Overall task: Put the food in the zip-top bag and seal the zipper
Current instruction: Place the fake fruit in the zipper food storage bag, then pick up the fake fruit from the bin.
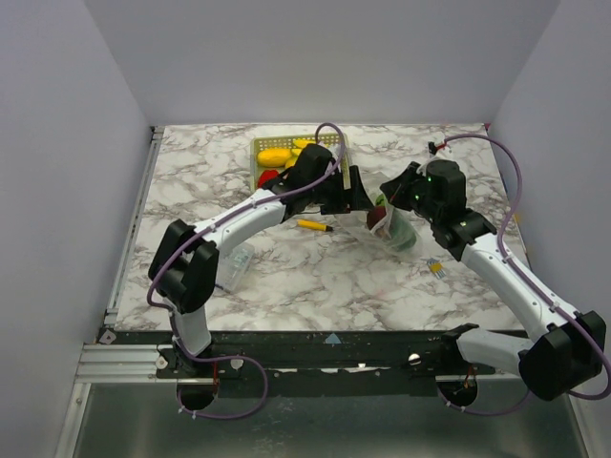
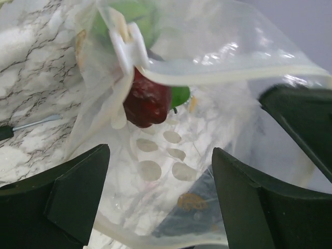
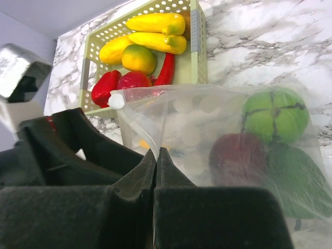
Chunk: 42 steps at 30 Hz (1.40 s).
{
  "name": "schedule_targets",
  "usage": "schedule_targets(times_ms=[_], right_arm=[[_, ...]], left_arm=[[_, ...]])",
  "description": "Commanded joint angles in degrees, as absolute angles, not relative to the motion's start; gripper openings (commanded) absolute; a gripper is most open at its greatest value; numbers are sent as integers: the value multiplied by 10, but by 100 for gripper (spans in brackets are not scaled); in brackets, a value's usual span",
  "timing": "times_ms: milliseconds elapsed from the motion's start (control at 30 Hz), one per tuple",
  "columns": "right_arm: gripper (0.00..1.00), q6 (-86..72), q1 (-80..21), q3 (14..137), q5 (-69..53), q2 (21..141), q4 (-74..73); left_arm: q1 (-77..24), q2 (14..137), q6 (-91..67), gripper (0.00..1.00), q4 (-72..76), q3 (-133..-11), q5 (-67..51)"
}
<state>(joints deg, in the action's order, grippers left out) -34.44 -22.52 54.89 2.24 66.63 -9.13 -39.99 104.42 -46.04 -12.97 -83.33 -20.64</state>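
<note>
The clear zip-top bag [image 1: 396, 229] hangs between my two grippers at mid-table. Inside it are a dark-red round fruit [image 3: 238, 155], a green pepper [image 3: 275, 114] and a round green fruit. My right gripper [image 3: 156, 150] is shut on the bag's mouth edge beside the zipper strip [image 3: 137, 111]. My left gripper [image 2: 161, 155] is open, with its jaws on either side of the bag's open mouth. The zipper [image 2: 233, 75] and its white slider [image 2: 127, 44] cross above, next to the dark-red fruit [image 2: 148, 101]. More food lies in the basket: yellow pieces [image 3: 155, 23], a mango [image 3: 139, 58] and red ones [image 3: 106, 85].
The yellow-green mesh basket [image 1: 260, 145] stands at the back centre, just behind the left gripper [image 1: 361, 198]. A thin yellow-and-black stick [image 1: 315, 226] lies left of the bag. A flat clear packet [image 1: 236, 262] lies by the left arm. A small yellow-blue item [image 1: 435, 269] lies under the right arm.
</note>
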Motion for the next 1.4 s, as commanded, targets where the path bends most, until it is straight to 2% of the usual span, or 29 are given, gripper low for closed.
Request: schedule_targets(times_ms=[0,267,333,433,533,633,733,933,1067,1367], right_arm=[[1,-333,-229,542,43,652,-90],[1,-332,-229,538,40,656,-86],[1,-329,-229,537,43,654,-88],[1,-326,-229,538,47,650,-91],[1,-323,-228,541,48,648,-93],[1,-321,-229,542,46,649,-96],[1,-319,-229,542,49,647,-101],[1,-315,-228,544,52,638,-103],[1,-316,-229,543,50,641,-102],[1,-320,-229,535,50,634,-101]], left_arm=[[-381,979,-412,79,-37,-802,-289],[-355,914,-397,78,11,-778,-305],[-345,879,-396,75,44,-740,-262],[-332,814,-409,78,122,-652,-167],[-314,804,-422,79,117,-645,-86],[-287,848,-469,79,-38,-727,-16],[-253,917,-530,78,-162,-813,-5],[-236,1079,-406,82,-332,-1025,-68],[-235,1170,-330,82,-414,-1135,-60],[-235,1257,-234,82,-466,-1203,82]])
